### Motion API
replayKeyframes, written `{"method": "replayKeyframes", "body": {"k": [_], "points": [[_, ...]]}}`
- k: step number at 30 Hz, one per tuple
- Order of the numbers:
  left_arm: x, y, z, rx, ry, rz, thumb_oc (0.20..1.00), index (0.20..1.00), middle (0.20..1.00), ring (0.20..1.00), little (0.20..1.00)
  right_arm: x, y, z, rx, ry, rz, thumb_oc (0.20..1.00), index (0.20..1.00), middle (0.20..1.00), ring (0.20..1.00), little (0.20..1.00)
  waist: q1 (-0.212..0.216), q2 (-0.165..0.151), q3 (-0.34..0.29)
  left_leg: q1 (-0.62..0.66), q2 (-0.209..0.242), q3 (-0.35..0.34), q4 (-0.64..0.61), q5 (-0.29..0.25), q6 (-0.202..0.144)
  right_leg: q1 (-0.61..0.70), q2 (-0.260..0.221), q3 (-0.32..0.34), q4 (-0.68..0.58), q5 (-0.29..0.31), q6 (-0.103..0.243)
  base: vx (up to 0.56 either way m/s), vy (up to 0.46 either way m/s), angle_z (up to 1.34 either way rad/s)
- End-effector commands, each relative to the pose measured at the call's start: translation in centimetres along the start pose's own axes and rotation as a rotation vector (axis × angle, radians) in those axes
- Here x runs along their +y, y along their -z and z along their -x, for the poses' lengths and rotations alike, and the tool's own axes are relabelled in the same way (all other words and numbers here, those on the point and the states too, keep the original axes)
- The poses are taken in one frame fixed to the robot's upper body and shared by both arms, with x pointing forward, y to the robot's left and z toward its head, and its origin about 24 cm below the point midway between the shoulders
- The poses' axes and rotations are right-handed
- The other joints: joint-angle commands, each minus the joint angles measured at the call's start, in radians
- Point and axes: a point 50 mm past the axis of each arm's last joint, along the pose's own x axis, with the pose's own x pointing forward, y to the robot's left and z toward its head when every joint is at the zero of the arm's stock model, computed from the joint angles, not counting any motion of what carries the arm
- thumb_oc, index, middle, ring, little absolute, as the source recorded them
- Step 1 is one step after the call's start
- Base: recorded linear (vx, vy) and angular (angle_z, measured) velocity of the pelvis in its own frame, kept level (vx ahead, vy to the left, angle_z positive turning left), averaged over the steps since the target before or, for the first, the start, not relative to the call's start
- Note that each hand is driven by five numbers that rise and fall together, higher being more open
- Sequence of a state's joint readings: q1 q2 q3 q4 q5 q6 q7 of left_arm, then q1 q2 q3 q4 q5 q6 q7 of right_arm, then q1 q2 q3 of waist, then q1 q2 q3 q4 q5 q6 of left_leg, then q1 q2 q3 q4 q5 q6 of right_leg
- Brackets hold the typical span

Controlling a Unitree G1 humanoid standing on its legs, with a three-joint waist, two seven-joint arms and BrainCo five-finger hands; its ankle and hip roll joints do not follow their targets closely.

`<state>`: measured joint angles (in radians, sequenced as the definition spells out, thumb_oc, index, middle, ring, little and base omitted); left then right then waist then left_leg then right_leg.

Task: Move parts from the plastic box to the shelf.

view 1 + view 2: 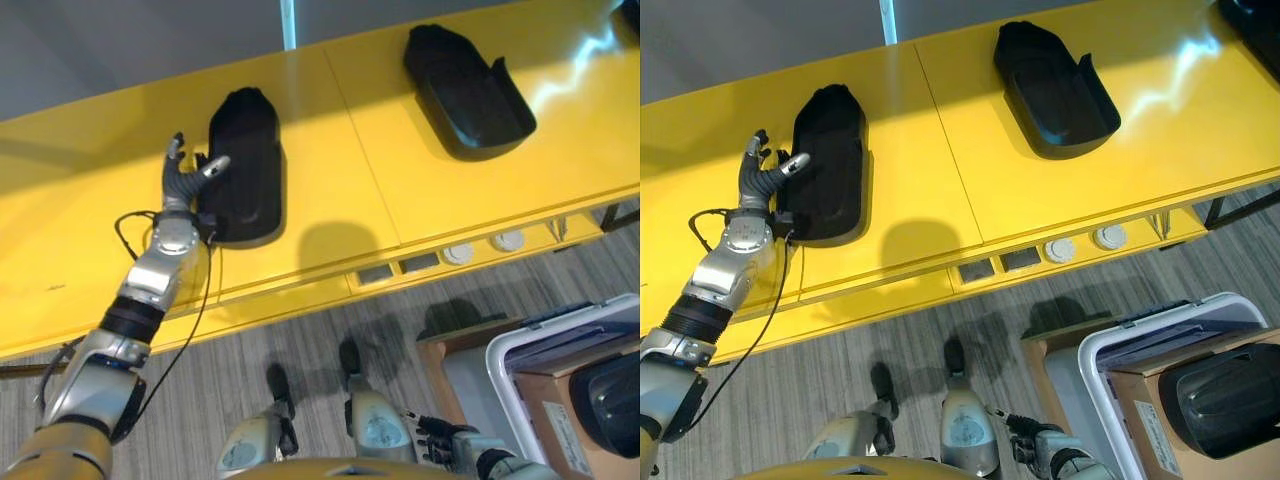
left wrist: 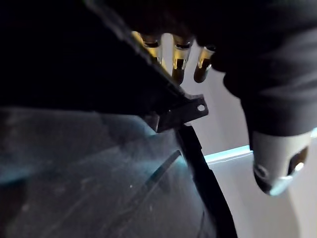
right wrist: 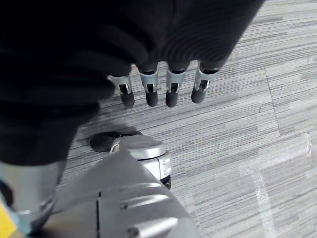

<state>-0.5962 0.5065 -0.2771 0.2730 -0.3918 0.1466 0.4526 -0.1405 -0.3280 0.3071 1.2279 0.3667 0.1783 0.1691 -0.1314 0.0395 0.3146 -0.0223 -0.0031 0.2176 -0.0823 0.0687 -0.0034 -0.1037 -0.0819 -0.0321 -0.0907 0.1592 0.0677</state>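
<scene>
A long black molded part (image 1: 245, 165) lies on the yellow shelf (image 1: 330, 200). My left hand (image 1: 183, 183) is at its left edge, open, fingers spread upward and the thumb held over the part. Up close, the left wrist view shows the part's dark shell (image 2: 99, 163) with my fingers (image 2: 173, 54) past its edge. A second black part (image 1: 465, 90) sits farther right on the shelf. The white-rimmed plastic box (image 1: 1140, 335) stands at the lower right, with another black part (image 1: 1225, 400) inside. My right hand (image 1: 440, 440) hangs low by my side, open over the floor (image 3: 223, 139).
A cardboard carton (image 1: 1150, 420) sits inside the plastic box beside the part. Two white round discs (image 1: 483, 247) and two small dark boxes lie below the shelf's front edge. Another dark part (image 1: 1255, 20) shows at the shelf's far right corner. Grey carpet lies below.
</scene>
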Motion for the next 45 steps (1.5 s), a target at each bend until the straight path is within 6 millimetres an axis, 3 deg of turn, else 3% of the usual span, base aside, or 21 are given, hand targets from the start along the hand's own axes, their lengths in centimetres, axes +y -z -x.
{"method": "replayKeyframes", "body": {"k": [1, 8, 12, 13, 14, 15, 22, 28, 34, 45], "points": [[-0.9, -1.1, 0.2, -0.078, -0.019, 0.04, 1.0, 1.0, 1.0, 1.0, 1.0, 0.7, 1.6, -0.2, 0.066, -0.023, -0.024, 1.0, 1.0, 1.0, 1.0, 1.0, 0.009, 0.036, -0.074, -0.045, 0.06, -0.105, 0.008, -0.014, -0.06, 0.01, -0.015, -0.015, 0.014, -0.077, 0.032, 0.07, -0.016, 0.06], [0.1, -3.4, 1.3, -0.227, -0.064, 0.131, 1.0, 1.0, 1.0, 1.0, 1.0, 0.9, 4.0, -0.1, 0.132, -0.014, -0.029, 1.0, 1.0, 1.0, 1.0, 1.0, 0.031, 0.027, -0.161, 0.003, 0.071, -0.093, 0.008, -0.02, -0.065, 0.077, -0.015, -0.044, 0.008, -0.095, 0.031, 0.08, -0.01, 0.08], [0.5, -5.4, 2.8, -0.45, 0.023, 0.117, 1.0, 1.0, 1.0, 1.0, 1.0, 1.2, 5.1, -0.1, 0.162, -0.01, -0.032, 1.0, 1.0, 1.0, 1.0, 1.0, 0.051, 0.014, -0.208, 0.031, 0.074, -0.092, 0.009, -0.028, -0.062, 0.118, -0.015, -0.063, 0.01, -0.106, 0.029, 0.08, 0.006, 0.07], [0.1, -5.8, 3.3, -0.487, 0.083, 0.093, 0.699, 0.699, 0.699, 0.699, 0.699, 1.2, 5.2, -0.1, 0.171, -0.012, -0.024, 1.0, 1.0, 1.0, 1.0, 1.0, 0.055, 0.011, -0.214, 0.037, 0.076, -0.094, 0.01, -0.031, -0.061, 0.126, -0.015, -0.067, 0.012, -0.108, 0.027, 0.03, 0.016, 0.07], [0.0, -5.9, 3.5, -0.497, 0.094, 0.091, 0.536, 0.536, 0.536, 0.536, 0.536, 1.2, 5.2, -0.1, 0.174, -0.012, -0.021, 1.0, 1.0, 1.0, 1.0, 1.0, 0.055, 0.01, -0.215, 0.038, 0.076, -0.094, 0.01, -0.031, -0.061, 0.127, -0.015, -0.068, 0.012, -0.109, 0.026, 0.05, 0.004, 0.03], [-0.7, -6.1, 4.3, -0.528, 0.153, 0.107, 0.2, 0.2, 0.2, 0.2, 0.2, 1.4, 5.7, 0.0, 0.201, -0.021, -0.015, 1.0, 1.0, 1.0, 1.0, 1.0, 0.062, 0.004, -0.223, 0.048, 0.076, -0.098, 0.01, -0.038, -0.058, 0.14, -0.013, -0.072, 0.014, -0.112, 0.024, 0.04, -0.001, 0.02], [-3.8, -5.1, 8.5, -0.589, 0.54, 0.273, 0.2, 0.2, 0.2, 0.2, 0.2, 2.5, 6.9, 0.0, 0.273, -0.085, -0.019, 1.0, 1.0, 1.0, 1.0, 1.0, 0.093, -0.018, -0.248, 0.082, 0.069, -0.119, 0.003, -0.061, -0.039, 0.183, -0.001, -0.082, 0.022, -0.131, 0.019, 0.03, 0.002, 0.12], [-6.0, -1.1, 12.2, -0.384, 0.835, 0.405, 0.2, 0.2, 0.2, 0.2, 0.2, 2.7, 5.6, -0.2, 0.252, -0.08, -0.003, 1.0, 1.0, 1.0, 1.0, 1.0, 0.134, -0.023, -0.242, 0.09, 0.056, -0.147, 0.007, -0.068, -0.026, 0.194, -0.008, -0.097, 0.032, -0.131, 0.024, -0.02, 0.025, 0.03], [-6.5, 2.0, 12.9, -0.244, 0.831, 0.306, 0.2, 0.2, 0.2, 0.2, 0.2, 2.7, 5.3, -0.3, 0.245, -0.07, -0.023, 1.0, 1.0, 1.0, 1.0, 1.0, 0.139, -0.018, -0.24, 0.087, 0.05, -0.15, -0.001, -0.069, -0.022, 0.192, -0.014, -0.107, 0.023, -0.127, 0.032, 0.03, 0.004, 0.08], [-6.4, 4.5, 12.9, -0.155, 0.79, 0.251, 0.2, 0.2, 0.2, 0.2, 0.2, 2.7, 6.7, -0.1, 0.28, -0.058, -0.049, 1.0, 1.0, 1.0, 1.0, 1.0, 0.113, -0.014, -0.231, 0.069, 0.051, -0.129, -0.005, -0.068, -0.02, 0.161, -0.013, -0.084, 0.016, -0.11, 0.039, 0.02, -0.003, -0.01]]}}
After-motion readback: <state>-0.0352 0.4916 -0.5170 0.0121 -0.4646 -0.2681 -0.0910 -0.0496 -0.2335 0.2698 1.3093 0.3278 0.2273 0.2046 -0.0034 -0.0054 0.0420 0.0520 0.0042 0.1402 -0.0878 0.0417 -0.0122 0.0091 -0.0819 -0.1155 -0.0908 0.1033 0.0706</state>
